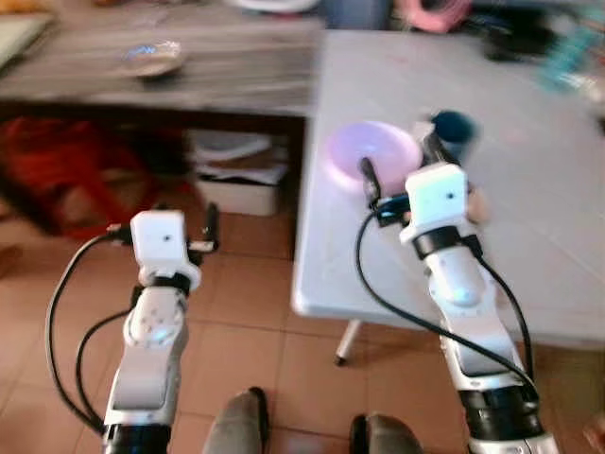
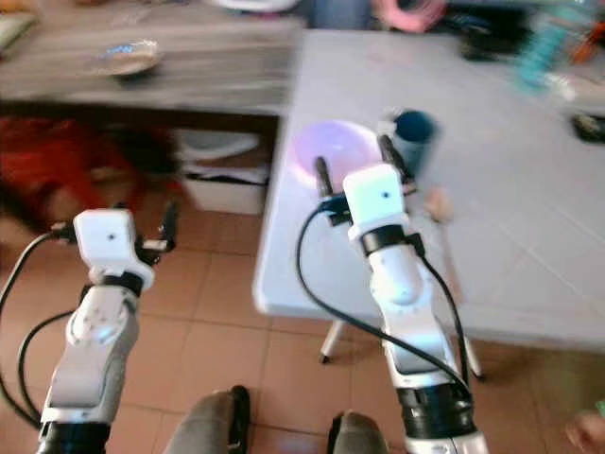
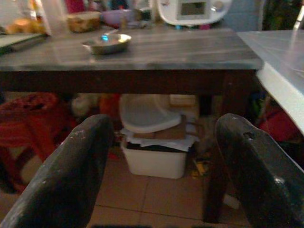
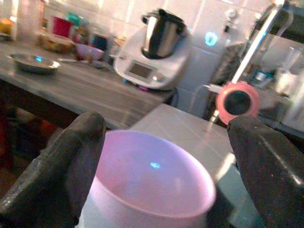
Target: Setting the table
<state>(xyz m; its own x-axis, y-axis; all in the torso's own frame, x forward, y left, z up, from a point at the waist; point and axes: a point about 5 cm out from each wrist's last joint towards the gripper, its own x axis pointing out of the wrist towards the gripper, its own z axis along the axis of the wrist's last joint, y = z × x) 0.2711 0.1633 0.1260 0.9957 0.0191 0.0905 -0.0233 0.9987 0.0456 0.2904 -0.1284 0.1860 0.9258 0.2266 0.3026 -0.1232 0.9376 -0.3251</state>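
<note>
Right wrist view: the pink bowl point(image 4: 149, 183) sits dead ahead of the right end effector point(image 4: 164, 166), framed between its two black fingers point(image 4: 57, 175), which stand wide apart and hold nothing. From the head views, the bowl point(image 1: 371, 151) rests upright on the white table point(image 1: 529, 218), near the table's left edge, with a dark blue cup point(image 1: 454, 126) just beside it on the far right. The right end effector point(image 1: 397, 170) hovers over the table just short of the bowl's near rim; contact cannot be confirmed, blur is heavy. A round bowl has no long axis, so the approach direction is free.

The left end effector point(image 1: 210, 232) is off the table, over the tiled floor point(image 1: 236, 312), fingers spread, empty, pointing toward the dark wooden table point(image 3: 142, 52) carrying a metal dish point(image 3: 106, 43).

Judgement: the right arm is clearly nearer; the bowl lies straight forward of it.
</note>
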